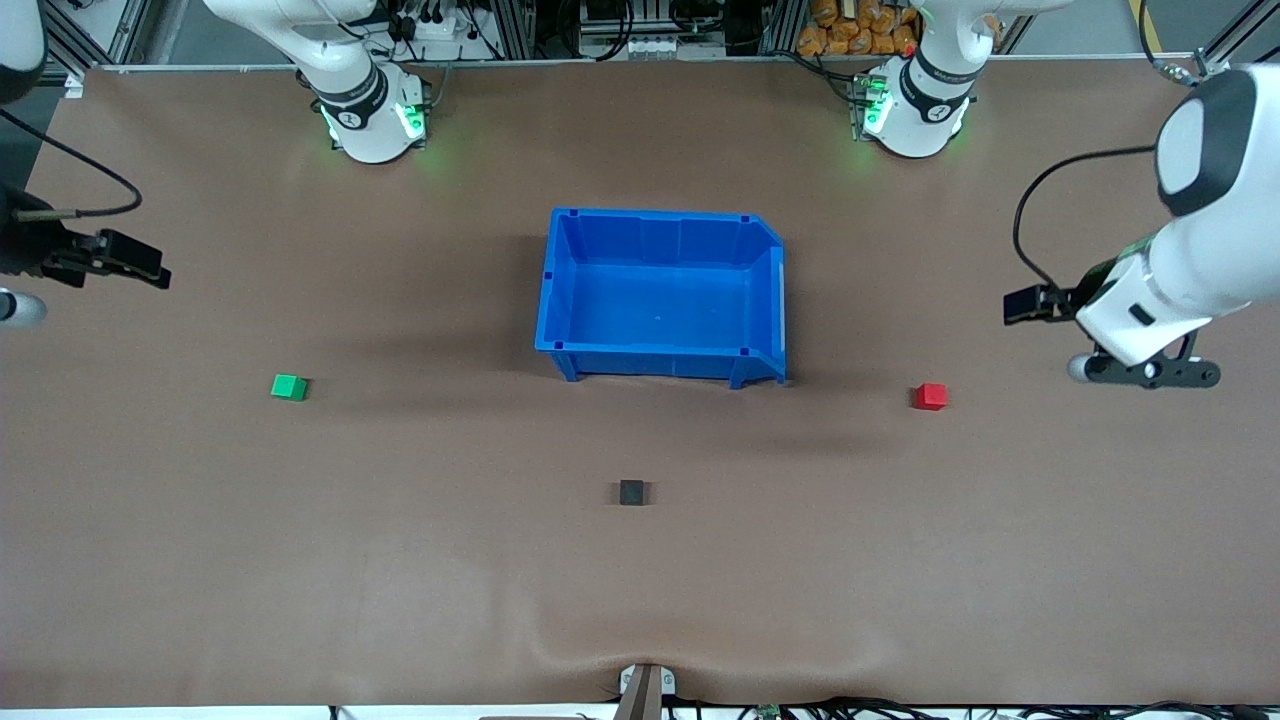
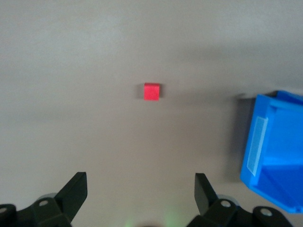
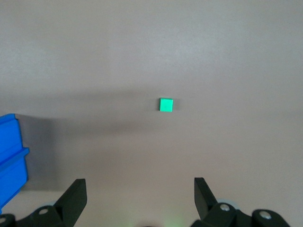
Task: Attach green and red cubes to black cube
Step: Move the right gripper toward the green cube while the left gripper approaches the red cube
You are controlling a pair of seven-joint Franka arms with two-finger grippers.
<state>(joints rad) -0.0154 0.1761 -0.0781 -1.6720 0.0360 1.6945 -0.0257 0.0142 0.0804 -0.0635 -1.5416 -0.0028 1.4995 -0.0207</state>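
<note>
Only the front view shows the black cube (image 1: 631, 491); both wrist views show wide-open, empty pincers (image 2: 139, 191) (image 3: 139, 194).

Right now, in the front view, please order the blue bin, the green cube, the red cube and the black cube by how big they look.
1. blue bin, by far the largest.
2. green cube, red cube and black cube: all look about alike, so I give them no order.

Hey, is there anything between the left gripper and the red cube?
Nothing: in the left wrist view only bare table lies between the open left gripper and the red cube.
</note>
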